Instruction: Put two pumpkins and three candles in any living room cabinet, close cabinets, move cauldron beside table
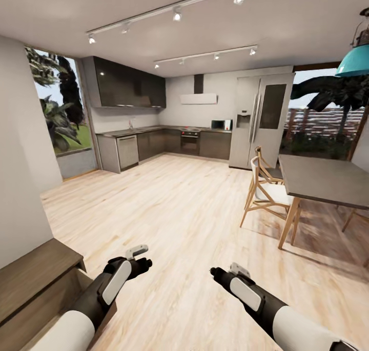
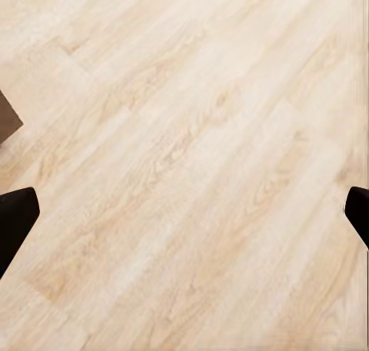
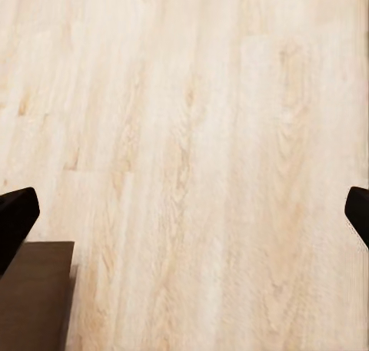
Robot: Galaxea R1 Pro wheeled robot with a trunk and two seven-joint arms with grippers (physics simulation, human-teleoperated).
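The dark-brown wooden cabinet (image 1: 33, 276) stands low against the wall at the lower left of the head view, and my left forearm crosses its near end. My left gripper (image 1: 144, 263) hangs above bare floor just right of the cabinet. In the left wrist view its fingertips (image 2: 15, 216) sit far apart, so it is open with nothing between them. My right gripper (image 1: 214, 272) hovers over the floor further right, also open and empty, its fingertips (image 3: 15, 216) spread wide. The pumpkins, candles, cauldron and glass-topped table are out of view.
Pale wood floor (image 1: 174, 207) stretches ahead to a grey kitchen (image 1: 164, 141) and a fridge (image 1: 259, 118). At the right stand a dark dining table (image 1: 328, 179) and wooden chairs (image 1: 264, 187). A teal lamp (image 1: 354, 61) hangs above. A white wall (image 1: 18, 161) runs on the left.
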